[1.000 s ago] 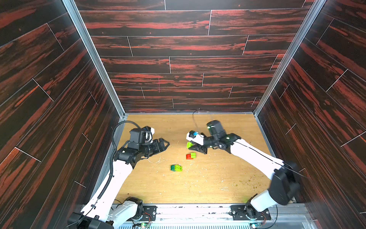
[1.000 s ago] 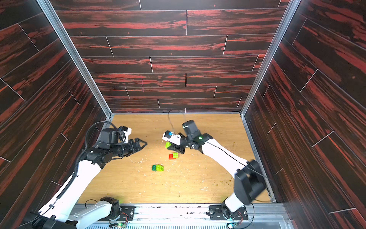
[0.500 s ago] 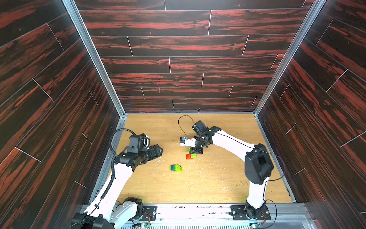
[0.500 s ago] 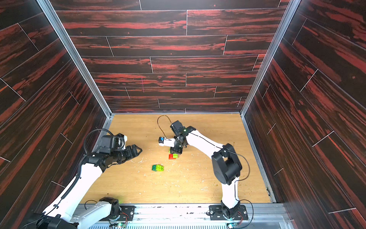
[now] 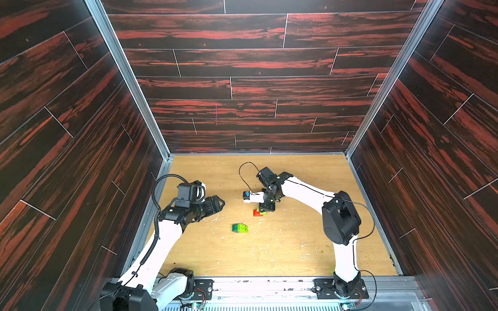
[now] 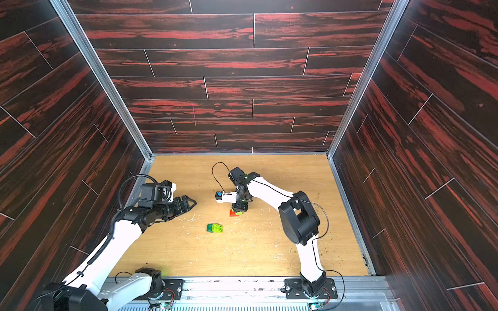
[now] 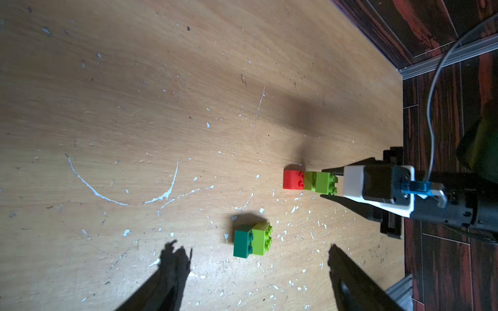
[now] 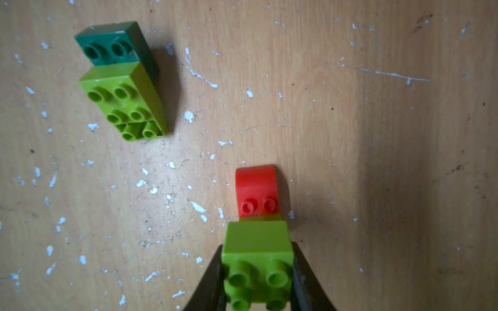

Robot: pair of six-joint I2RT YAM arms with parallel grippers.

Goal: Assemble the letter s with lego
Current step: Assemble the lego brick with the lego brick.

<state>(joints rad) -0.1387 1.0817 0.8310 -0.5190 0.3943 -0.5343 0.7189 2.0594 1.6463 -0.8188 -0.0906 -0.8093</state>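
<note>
The right gripper (image 8: pixel 257 272) clamps a lime brick (image 8: pixel 257 239) just beside the red brick (image 8: pixel 256 185); left gripper (image 5: pixel 217 204) jaws apart, empty.

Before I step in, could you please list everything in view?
red brick: one, red, mid-table
lime bricks: three, lime green; one in the right jaws, one between it and the red brick, one joined to the dark green brick
dark green brick: one, dark green, nearer the arms' bases
table: one, light wood
walls: three, dark red planks
left arm: one, white and black, jaws open, empty
right arm: one, white and black, jaws shut on a lime brick
</note>
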